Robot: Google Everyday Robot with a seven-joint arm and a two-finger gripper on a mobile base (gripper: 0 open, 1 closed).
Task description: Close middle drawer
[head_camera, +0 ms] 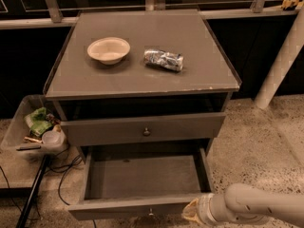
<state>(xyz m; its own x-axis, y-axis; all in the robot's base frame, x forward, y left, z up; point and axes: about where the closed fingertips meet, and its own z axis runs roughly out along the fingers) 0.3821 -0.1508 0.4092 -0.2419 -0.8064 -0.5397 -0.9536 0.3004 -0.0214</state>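
The middle drawer [142,177] is pulled far out of the grey cabinet, and its inside is empty. Its flat front [114,208] lies at the bottom of the view, with a small dark knob [151,212] at centre. The top drawer [142,128], with its own knob, sits just above and stands slightly out. My gripper [192,212] is at the end of the pale arm [251,207] that comes in from the lower right. It sits at the right end of the middle drawer's front, right by it.
On the cabinet top [142,75] are a pale bowl [109,49] and a silver can on its side. A clear bin of rubbish [35,127] stands to the left, with cables and a dark pole [31,198] below it. A white post [280,61] stands at the right on the speckled floor.
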